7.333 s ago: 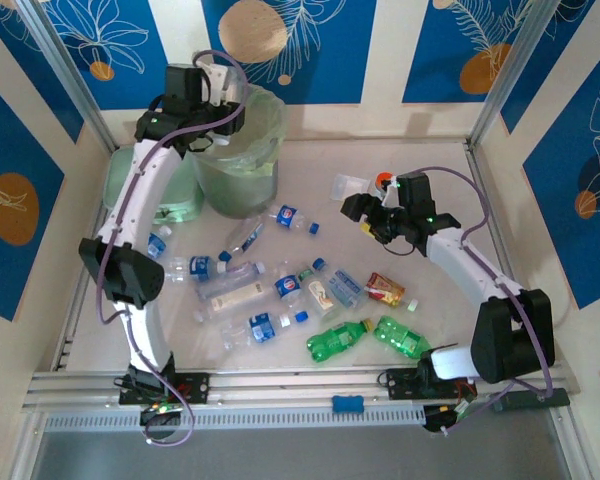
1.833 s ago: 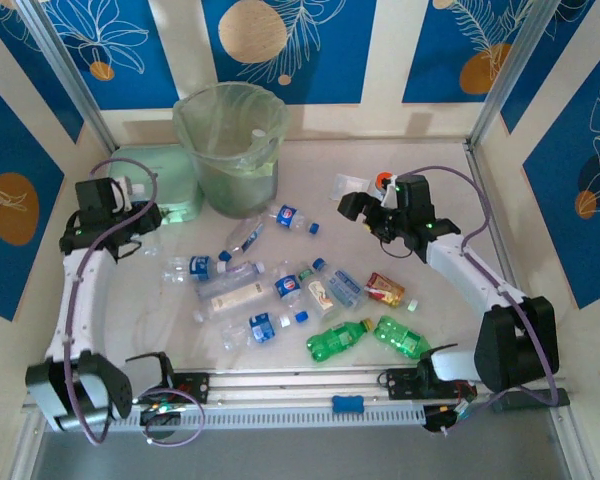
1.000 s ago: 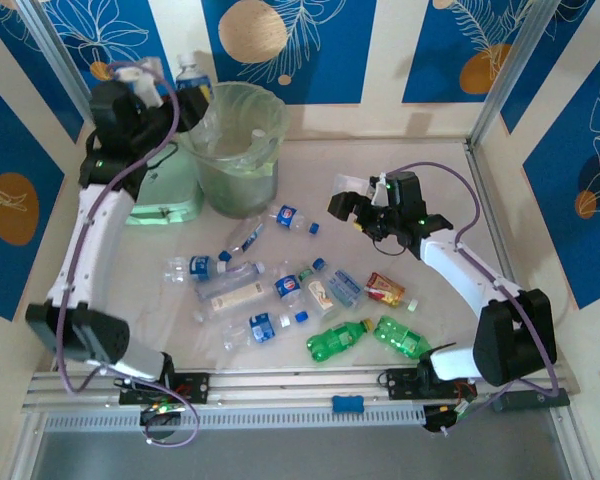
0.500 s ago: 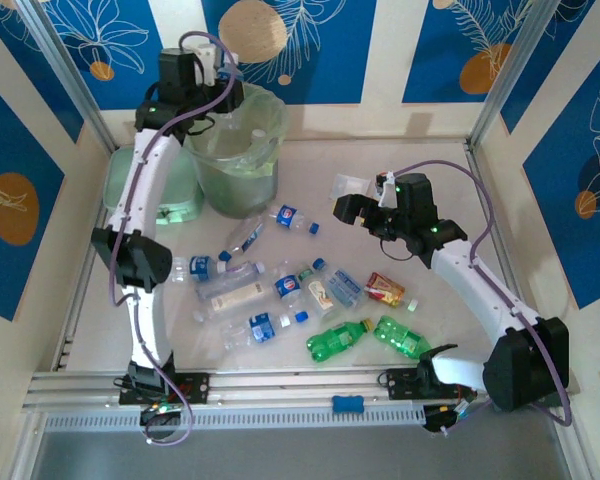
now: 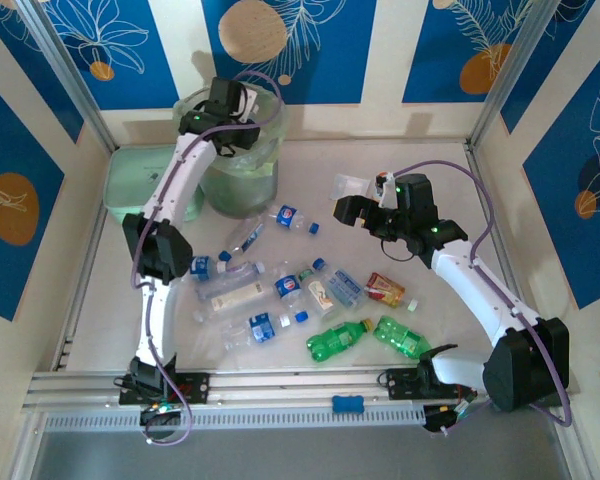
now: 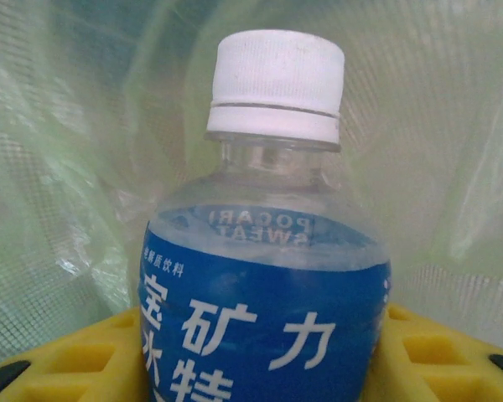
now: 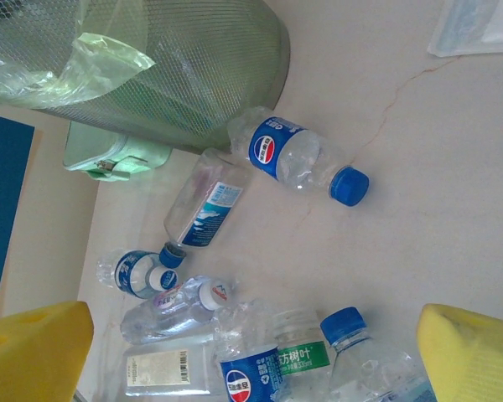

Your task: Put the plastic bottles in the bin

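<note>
White-capped blue-labelled bottle point(image 6: 267, 276); bin liner point(image 6: 63, 159) apparently pale-green

- Bright, even light from overhead; soft, faint shadows on table point(image 5: 310, 160) in top view.
- My left wrist cam: bottle point(image 6: 268, 251) v. close, sharp; bin point(image 6: 67, 167) behind it blurry.
- Right wrist pic crisp.

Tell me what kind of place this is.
Probably a robot lab test cell, not a home: a table boxed in by blue patterned panels on metal framing, a left arm and right arm bolted to a rail, and bottles strewn beside a bin.
</note>
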`<state>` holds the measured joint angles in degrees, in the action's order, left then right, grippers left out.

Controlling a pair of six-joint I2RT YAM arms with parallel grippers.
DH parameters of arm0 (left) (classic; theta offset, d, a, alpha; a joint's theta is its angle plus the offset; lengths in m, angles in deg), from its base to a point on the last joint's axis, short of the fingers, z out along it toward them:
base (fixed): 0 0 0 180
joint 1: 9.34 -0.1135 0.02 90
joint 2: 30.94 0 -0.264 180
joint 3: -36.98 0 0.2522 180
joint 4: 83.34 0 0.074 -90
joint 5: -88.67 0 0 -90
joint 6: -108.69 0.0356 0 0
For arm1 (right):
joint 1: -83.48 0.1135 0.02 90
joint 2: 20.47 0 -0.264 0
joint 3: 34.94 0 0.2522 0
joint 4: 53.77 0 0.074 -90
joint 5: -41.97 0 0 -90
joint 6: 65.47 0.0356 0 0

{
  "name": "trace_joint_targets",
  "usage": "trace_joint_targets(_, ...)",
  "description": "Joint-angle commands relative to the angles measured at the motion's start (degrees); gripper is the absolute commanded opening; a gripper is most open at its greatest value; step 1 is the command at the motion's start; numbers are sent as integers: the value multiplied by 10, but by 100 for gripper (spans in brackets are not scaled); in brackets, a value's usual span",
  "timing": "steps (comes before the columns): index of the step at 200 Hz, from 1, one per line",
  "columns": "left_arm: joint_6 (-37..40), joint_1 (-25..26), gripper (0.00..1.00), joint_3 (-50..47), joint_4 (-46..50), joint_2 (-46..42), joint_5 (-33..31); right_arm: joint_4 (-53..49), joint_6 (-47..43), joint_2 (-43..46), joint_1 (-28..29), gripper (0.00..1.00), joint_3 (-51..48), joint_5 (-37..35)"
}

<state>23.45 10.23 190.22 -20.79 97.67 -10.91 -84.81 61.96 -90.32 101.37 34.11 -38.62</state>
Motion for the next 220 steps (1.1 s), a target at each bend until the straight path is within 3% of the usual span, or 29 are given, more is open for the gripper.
trace_joint_targets(1, 39, 11, 51, 23, 16, 10, -50, -4, -15, 7, -2, 99, -1, 10)
trace_joint_targets(42, 42, 14, 55, 23, 10, 12, -60, -7, -17, 12, -1, 99, -3, 5)
trace_joint_targets(85, 27, 16, 76, 23, 9, -1, -54, -9, -14, 15, -2, 99, -4, -1)
trace_joint_targets(156, -20, 27, 92, 14, -9, -89, 9, -67, -23, 3, -6, 100, 23, -42)
trace_joint_targets(189, -39, 52, 100, -89, -62, -178, 45, -133, -20, -2, -7, 99, 42, -71)
trace_joint_targets(220, -39, 95, 100, -244, -156, -293, 39, -190, 18, 4, -7, 100, 44, -109)
